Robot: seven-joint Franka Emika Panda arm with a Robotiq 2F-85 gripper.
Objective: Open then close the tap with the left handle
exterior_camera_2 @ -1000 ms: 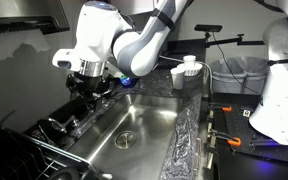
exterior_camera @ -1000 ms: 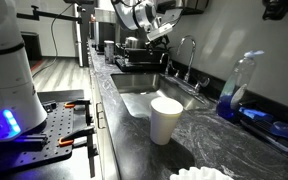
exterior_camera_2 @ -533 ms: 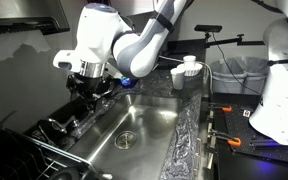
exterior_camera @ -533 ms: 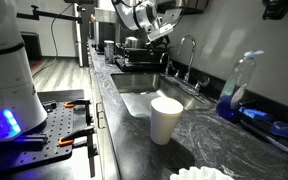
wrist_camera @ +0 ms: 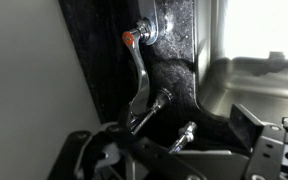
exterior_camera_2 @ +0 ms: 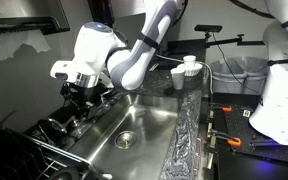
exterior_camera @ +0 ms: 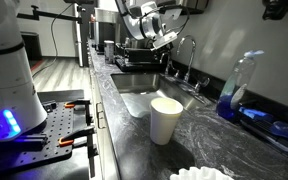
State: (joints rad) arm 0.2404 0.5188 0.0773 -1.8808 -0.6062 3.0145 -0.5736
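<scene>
The tap (exterior_camera: 188, 50) is a tall chrome gooseneck behind the sink; in the wrist view a red-capped handle (wrist_camera: 140, 80) runs down the middle. My gripper (exterior_camera: 166, 40) hangs open just beside the spout's top, above the far handle (exterior_camera: 175, 68). In the wrist view my gripper (wrist_camera: 174, 148) has its dark fingers (wrist_camera: 256, 130) spread wide at the bottom. One slim chrome handle (wrist_camera: 187, 131) lies between them, untouched. A second stem (wrist_camera: 159, 101) sits beside the red-capped handle. In an exterior view the gripper (exterior_camera_2: 84, 95) and arm hide the tap.
A steel sink (exterior_camera: 144, 98) lies below the tap. A white paper cup (exterior_camera: 166, 120) stands on the dark counter in front. A clear bottle of blue liquid (exterior_camera: 238, 90) stands by the wall. A dish rack (exterior_camera_2: 44, 140) sits beside the sink.
My gripper has moved down and closer to the tap's spout and handles. It stays open and holds nothing.
</scene>
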